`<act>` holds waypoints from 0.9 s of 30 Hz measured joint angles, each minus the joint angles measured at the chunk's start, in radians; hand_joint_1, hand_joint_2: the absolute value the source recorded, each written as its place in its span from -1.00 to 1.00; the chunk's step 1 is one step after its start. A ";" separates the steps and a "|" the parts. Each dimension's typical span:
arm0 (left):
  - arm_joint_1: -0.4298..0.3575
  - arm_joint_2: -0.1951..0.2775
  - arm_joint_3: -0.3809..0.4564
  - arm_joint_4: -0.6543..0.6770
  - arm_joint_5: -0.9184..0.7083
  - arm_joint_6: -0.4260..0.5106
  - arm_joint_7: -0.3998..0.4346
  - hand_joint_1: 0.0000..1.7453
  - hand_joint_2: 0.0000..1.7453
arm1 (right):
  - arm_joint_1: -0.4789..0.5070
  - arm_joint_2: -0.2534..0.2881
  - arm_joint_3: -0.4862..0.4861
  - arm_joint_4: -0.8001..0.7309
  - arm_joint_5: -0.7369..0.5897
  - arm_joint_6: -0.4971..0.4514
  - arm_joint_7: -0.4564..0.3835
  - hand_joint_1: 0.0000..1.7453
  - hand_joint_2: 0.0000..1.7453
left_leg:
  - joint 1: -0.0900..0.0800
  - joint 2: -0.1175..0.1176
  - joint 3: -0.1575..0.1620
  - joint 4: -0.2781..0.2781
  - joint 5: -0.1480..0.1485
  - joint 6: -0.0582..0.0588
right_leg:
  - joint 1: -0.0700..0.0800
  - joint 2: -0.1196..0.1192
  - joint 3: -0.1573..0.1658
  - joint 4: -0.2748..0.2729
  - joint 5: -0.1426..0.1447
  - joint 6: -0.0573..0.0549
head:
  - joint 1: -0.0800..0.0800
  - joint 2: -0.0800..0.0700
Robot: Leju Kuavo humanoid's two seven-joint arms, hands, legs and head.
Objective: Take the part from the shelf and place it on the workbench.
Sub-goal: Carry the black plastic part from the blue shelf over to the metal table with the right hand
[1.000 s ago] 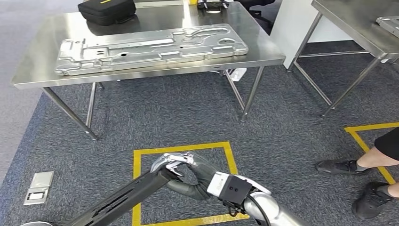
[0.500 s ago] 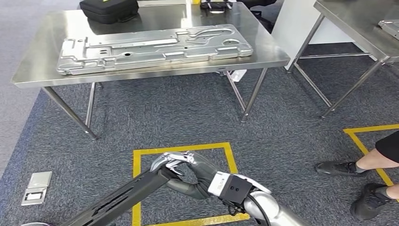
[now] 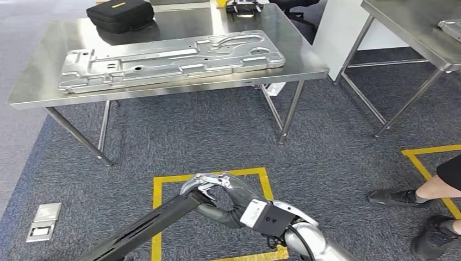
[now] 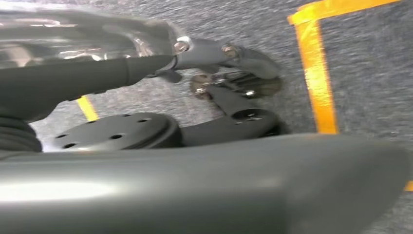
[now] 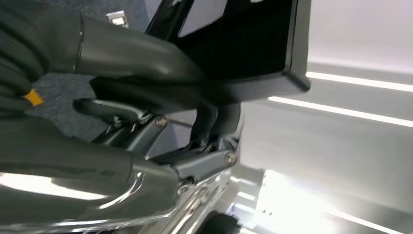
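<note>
Since the last frame my head camera has barely moved; the grip looks the same. On the left, a floor socket plate (image 3: 43, 222) lies in the carpet. Next, the long dark part (image 3: 147, 228) slants up over the yellow floor square (image 3: 157, 187). My right hand (image 3: 217, 198) grips its upper end, fingers wrapped round it. My left hand (image 4: 204, 185) is blurred; it is open. Ahead stands the workbench (image 3: 32, 92), carrying a stamped metal panel (image 3: 168, 57) and a black case (image 3: 119, 13). Far right, a person's shoes (image 3: 394, 197).

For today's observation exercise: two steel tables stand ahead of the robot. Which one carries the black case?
The steel table straight ahead, holding the long metal panel; the black case sits at its far edge. The table at right shows none.
</note>
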 joint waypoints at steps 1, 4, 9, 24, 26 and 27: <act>0.000 0.000 0.000 0.000 0.000 0.000 -0.001 -1.00 1.00 | 0.003 -0.001 -0.004 -0.002 0.007 -0.005 0.001 1.00 1.00 | 0.001 0.001 -0.002 0.008 -0.007 -0.004 | -0.001 -0.001 0.003 -0.001 -0.002 -0.007 | 0.000 0.000; 0.001 0.000 0.000 0.000 0.002 0.000 -0.005 -1.00 1.00 | 0.017 -0.008 -0.020 -0.011 0.026 -0.021 0.002 1.00 1.00 | 0.002 0.002 -0.073 0.149 -0.069 -0.013 | -0.002 -0.006 0.016 -0.002 -0.012 -0.023 | -0.002 0.000; 0.017 0.000 0.001 0.000 0.010 0.002 -0.008 -1.00 1.00 | 0.068 -0.043 -0.061 -0.029 0.056 -0.046 0.005 1.00 1.00 | -0.003 0.002 -0.150 0.211 -0.009 0.003 | 0.007 -0.003 0.055 -0.002 -0.044 -0.028 | -0.001 0.000; 0.033 -0.002 0.005 0.000 0.023 0.006 -0.020 -1.00 1.00 | 0.178 -0.140 -0.161 -0.102 0.103 -0.068 0.018 1.00 1.00 | -0.014 0.003 0.011 -0.006 -0.003 0.049 | 0.006 -0.005 -0.079 0.183 -0.065 0.028 | -0.001 0.000; 0.034 -0.002 0.005 0.000 0.023 0.006 -0.020 -1.00 1.00 | 0.189 -0.148 -0.174 -0.114 0.106 -0.073 0.017 1.00 1.00 | -0.014 0.003 0.031 -0.003 -0.021 0.039 | 0.007 -0.005 -0.042 0.071 0.011 0.026 | -0.001 0.000; 0.033 -0.002 0.005 0.000 0.023 0.006 -0.021 -1.00 1.00 | 0.193 -0.151 -0.180 -0.120 0.107 -0.075 0.017 1.00 1.00 | -0.015 0.003 0.035 -0.001 -0.028 0.033 | 0.009 -0.005 -0.028 0.034 0.024 0.020 | 0.000 0.000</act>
